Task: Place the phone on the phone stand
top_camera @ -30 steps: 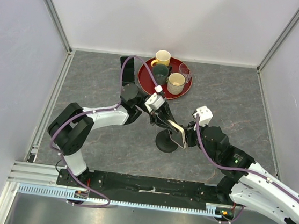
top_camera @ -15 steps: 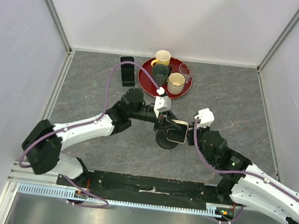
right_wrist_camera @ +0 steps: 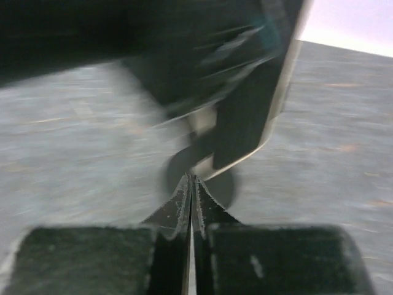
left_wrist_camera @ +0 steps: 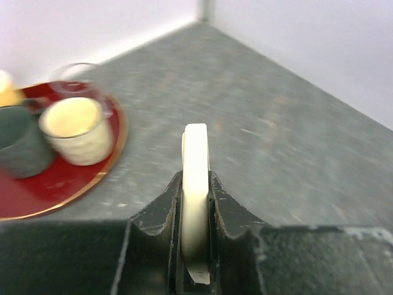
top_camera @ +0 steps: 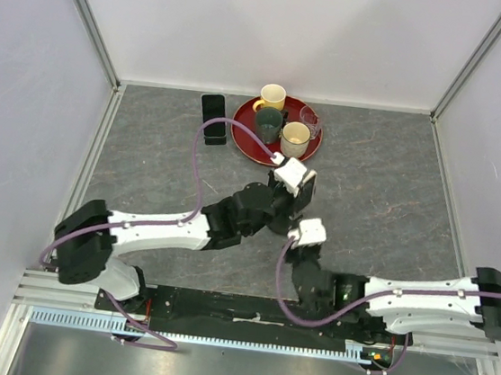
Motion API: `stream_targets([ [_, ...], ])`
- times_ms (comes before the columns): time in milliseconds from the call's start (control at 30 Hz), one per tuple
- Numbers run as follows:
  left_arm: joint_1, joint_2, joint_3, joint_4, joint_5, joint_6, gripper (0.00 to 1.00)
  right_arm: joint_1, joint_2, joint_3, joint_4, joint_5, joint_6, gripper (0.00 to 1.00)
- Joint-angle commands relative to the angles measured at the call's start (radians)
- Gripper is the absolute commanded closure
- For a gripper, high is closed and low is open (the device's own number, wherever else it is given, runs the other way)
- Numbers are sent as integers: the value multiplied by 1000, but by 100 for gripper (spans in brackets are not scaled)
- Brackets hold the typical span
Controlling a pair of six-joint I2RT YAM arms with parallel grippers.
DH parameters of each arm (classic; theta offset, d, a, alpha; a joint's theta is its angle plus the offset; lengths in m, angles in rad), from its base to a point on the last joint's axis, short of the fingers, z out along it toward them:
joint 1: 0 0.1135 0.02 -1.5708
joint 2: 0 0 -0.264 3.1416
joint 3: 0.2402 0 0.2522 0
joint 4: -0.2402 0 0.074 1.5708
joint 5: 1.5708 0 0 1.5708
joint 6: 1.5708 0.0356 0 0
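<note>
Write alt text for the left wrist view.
The left claw is shut on the phone stand's plate, seen edge-on as a cream strip. At left a red tray holds a cream cup, a dark cup and a glass.

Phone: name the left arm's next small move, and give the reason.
Probably lower the phone stand gently onto the table. The left gripper clamps its plate's cream edge, and the blurred right wrist view shows the plate tilted above the stand's round base.

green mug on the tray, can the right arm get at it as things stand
Probably not directly: the left gripper, shut on the phone stand, sits between the right gripper and the tray holding the green mug, so it would likely have to go around.
</note>
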Motion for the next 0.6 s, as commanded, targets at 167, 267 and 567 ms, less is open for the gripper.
stream_targets([
  [167, 62, 113, -56, 23, -475, 24, 98, 247, 15, 183, -52, 38, 324, 100],
  [267, 62, 35, -92, -33, -394, -28, 98, 247, -80, 275, -512, 103, 592, 100],
  [567, 68, -284, -172, -245, -41, -168, 98, 66, -510, 162, -625, -195, 350, 95],
])
